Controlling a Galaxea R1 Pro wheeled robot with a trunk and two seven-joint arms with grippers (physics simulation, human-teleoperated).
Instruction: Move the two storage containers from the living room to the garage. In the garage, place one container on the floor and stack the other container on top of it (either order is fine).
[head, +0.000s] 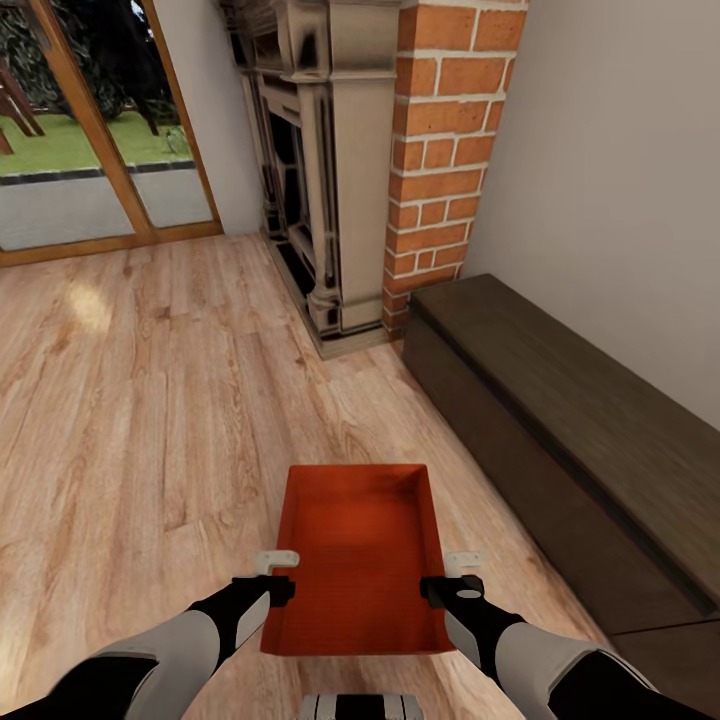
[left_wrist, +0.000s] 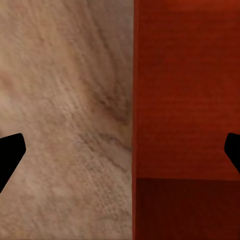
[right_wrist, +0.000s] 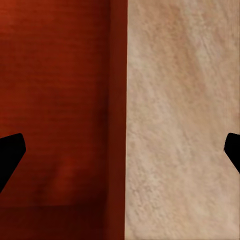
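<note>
The left gripper (head: 277, 577) and right gripper (head: 449, 578) each straddled one long wall of the storage container (head: 360, 560), fingers spread, one inside and one outside. The container lay on the wood-plank floor (head: 150, 400) in the living room, near the dark bench (head: 580, 430). Recommended procedure: lower both grippers evenly, centre each wall between the fingers, close together, then lift level.
</note>
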